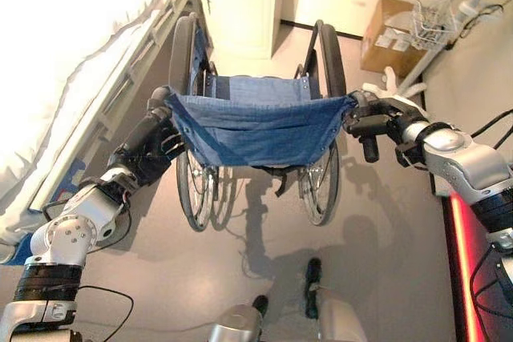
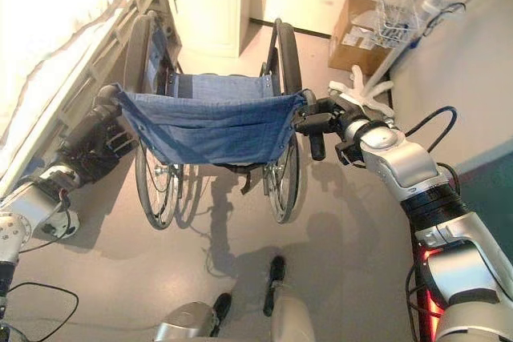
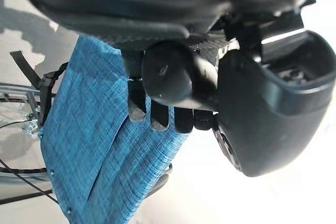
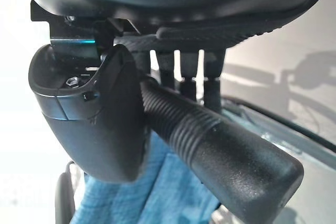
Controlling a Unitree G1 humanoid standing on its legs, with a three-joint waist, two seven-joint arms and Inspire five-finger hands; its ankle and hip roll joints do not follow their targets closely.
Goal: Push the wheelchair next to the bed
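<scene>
A wheelchair with a blue fabric backrest (image 1: 256,122) and large spoked wheels (image 1: 195,190) stands on the floor in front of me, facing away. The bed (image 1: 72,62), white with a side rail, runs along its left side. My left hand (image 1: 152,138) is curled round the left push handle (image 3: 168,72); its fingers (image 3: 160,116) wrap behind the black grip. My right hand (image 1: 385,118) is shut on the ribbed right push handle (image 4: 220,140), whose end (image 1: 369,150) sticks out below the hand.
A white cabinet (image 1: 240,6) stands ahead of the wheelchair. At the back right sit a cardboard box (image 1: 389,34), a wire basket (image 1: 433,22) and a white star-shaped stand base (image 1: 389,86). A wall runs along the right.
</scene>
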